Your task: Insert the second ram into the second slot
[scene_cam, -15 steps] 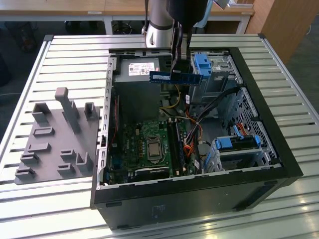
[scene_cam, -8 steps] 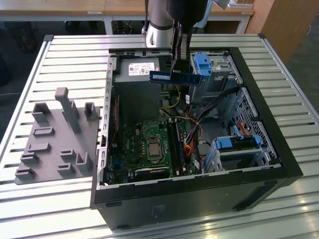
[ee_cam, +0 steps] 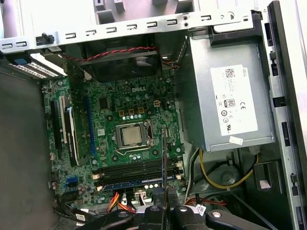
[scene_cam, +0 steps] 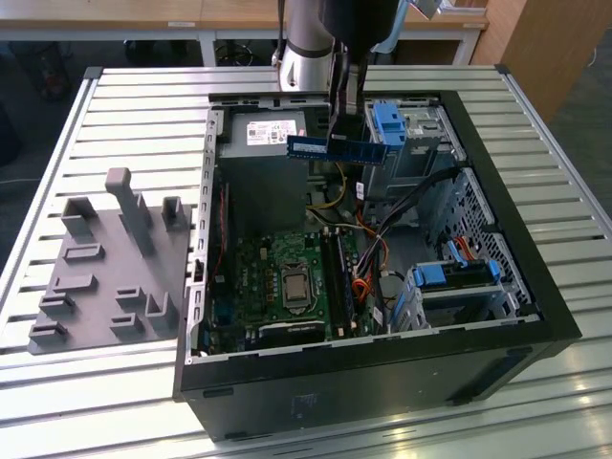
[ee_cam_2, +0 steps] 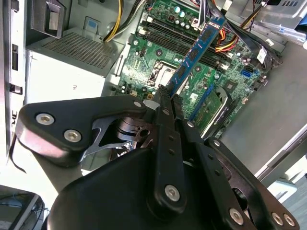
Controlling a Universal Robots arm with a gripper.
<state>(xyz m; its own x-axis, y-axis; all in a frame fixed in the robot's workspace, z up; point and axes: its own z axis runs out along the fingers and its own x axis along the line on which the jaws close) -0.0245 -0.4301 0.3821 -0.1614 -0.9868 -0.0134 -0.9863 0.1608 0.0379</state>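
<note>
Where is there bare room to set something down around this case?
Bare table lies between the grey fixture and the far edge, on the exterior view's left, and on its right past the case. Inside, the power supply offers a flat top. Cables crowd the gap between motherboard and drive bays. The jaws hold the second ram.

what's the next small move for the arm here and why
Probably lower the gripper toward the green motherboard: it is shut on the thin blue ram stick, which hangs above the open black computer case, not yet at any slot.
</note>
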